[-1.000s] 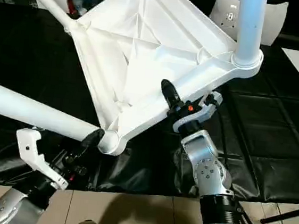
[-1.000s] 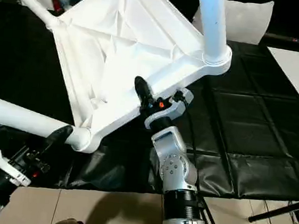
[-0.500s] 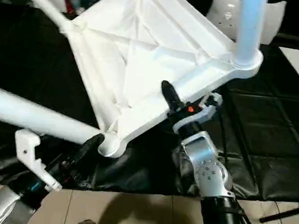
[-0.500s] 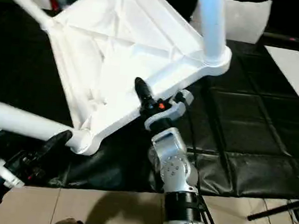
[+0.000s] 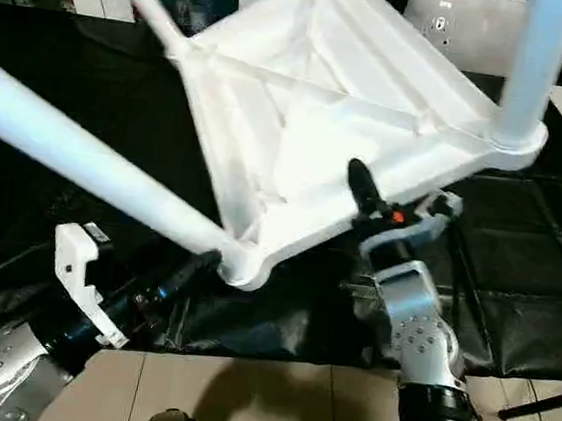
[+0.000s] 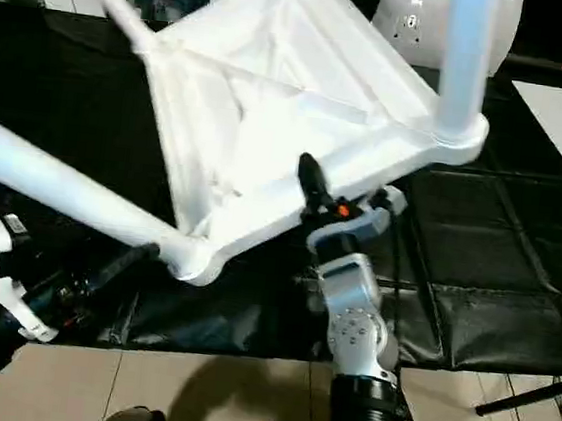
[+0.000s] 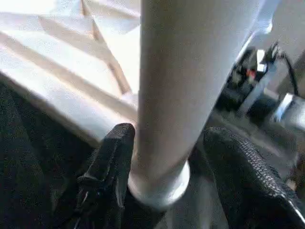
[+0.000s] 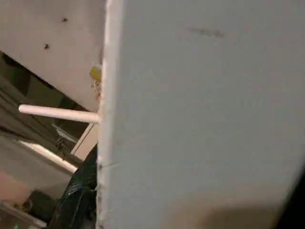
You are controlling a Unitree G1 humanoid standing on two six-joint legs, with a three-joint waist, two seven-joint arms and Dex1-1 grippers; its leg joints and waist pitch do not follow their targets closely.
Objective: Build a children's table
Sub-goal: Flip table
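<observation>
White plastic dominates the scene as the children's table (image 5: 342, 106) is held tilted above a black floor mat (image 5: 515, 275), its X-ribbed underside turned toward the head camera. Three screw-in legs are seated in its round corner sockets: the near leg (image 5: 85, 165) runs from the lowest corner out toward the robot's left, the far leg (image 5: 142, 0) angles away from the corner behind it, and the right-hand leg (image 5: 532, 66) stands nearly upright from the corner on the robot's right.

Seen from the left wrist camera, the left gripper (image 7: 167, 181) straddles the near leg just above its socket, one black finger on each side of the tube; the left-side finger (image 7: 112, 167) lies against the leg, while whether the other presses it cannot be told.

From below, the right gripper (image 5: 372, 205) grips the tabletop's near edge rail between the two front corners, one black finger (image 5: 362, 184) showing against the white rim, its partner hidden behind the plastic. In the right wrist camera, the white table wall sits directly against the lens.

Beyond the mat, a pale floor (image 5: 261, 400) stretches at the robot's feet, and a white cushion-like object (image 5: 461, 23) rests behind the table.
</observation>
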